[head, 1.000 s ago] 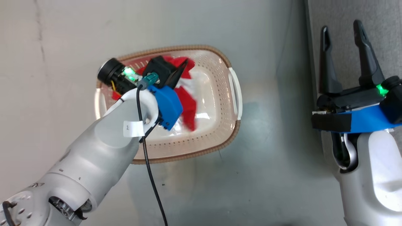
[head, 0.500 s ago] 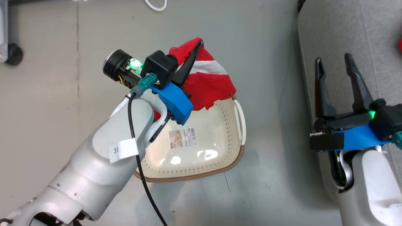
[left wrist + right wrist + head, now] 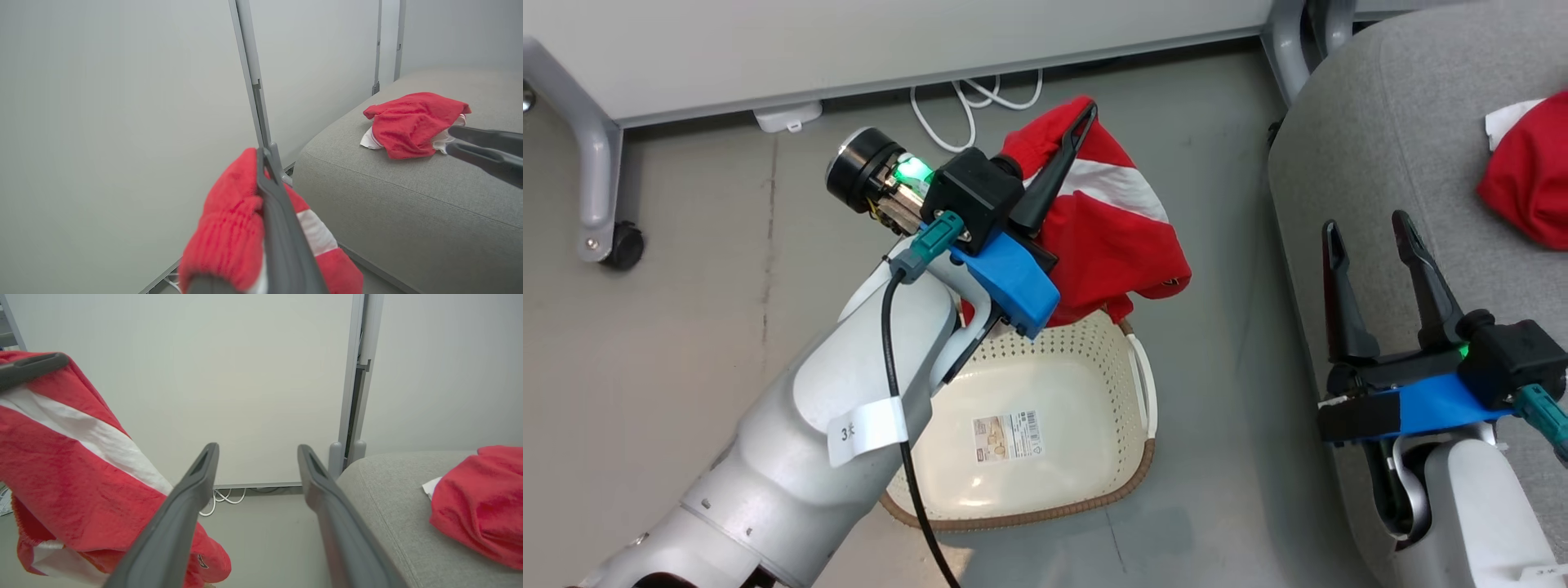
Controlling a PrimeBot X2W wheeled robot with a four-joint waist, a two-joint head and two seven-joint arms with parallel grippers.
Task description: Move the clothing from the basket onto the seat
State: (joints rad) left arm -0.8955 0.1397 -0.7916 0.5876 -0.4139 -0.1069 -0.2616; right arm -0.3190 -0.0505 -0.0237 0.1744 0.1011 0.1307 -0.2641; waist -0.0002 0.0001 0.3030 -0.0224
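Dangling the garment (image 3: 1111, 237) above the basket (image 3: 1147, 453), lifted out within the last second and leaving it bare to the sticker (image 3: 1006, 435); seemingly only the carry to the seat (image 3: 1405, 163) remaining. Clenching the left tool (image 3: 1072, 139) on a fold of it. Holding the right tool (image 3: 1365, 224) spread wide, empty, over the seat edge, another garment (image 3: 1527, 196) already lying there.

Basket (image 3: 1094, 359) on floor (image 3: 1217, 474) left of seat (image 3: 1405, 147), clothing (image 3: 1527, 192) on seat.

Left arm raised forward, left claw (image 3: 1085, 114) clamped tight; right claw (image 3: 1365, 222) low, fingers spread, level.
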